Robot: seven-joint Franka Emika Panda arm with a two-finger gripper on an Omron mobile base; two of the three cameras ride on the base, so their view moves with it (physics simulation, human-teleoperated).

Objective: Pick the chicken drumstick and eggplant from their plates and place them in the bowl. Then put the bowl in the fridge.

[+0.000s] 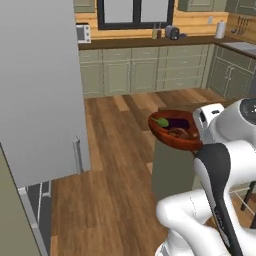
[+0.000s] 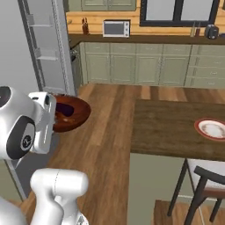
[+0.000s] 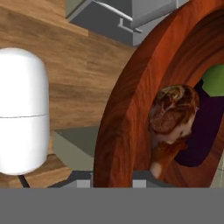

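Gripper (image 3: pixel 113 181) clamped narrow on the rim of the bowl (image 3: pixel 127 113), held in the air over the wood floor (image 1: pixel 115 175). Inside the bowl: chicken drumstick (image 3: pixel 170 116) beside the eggplant (image 3: pixel 205 127), touching. Left of the bowl, the fridge (image 1: pixel 40 90), door swung open. Off to the right, a table (image 2: pixel 171 127) with a red-rimmed plate (image 2: pixel 212 128).

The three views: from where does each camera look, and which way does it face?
Left base view: behind the arm's left, facing the fridge door and the bowl; white arm at lower right.
Right base view: behind the arm's right, facing the table; arm at lower left.
Hand view: on the hand, along the bowl's rim.
All share the bowl.
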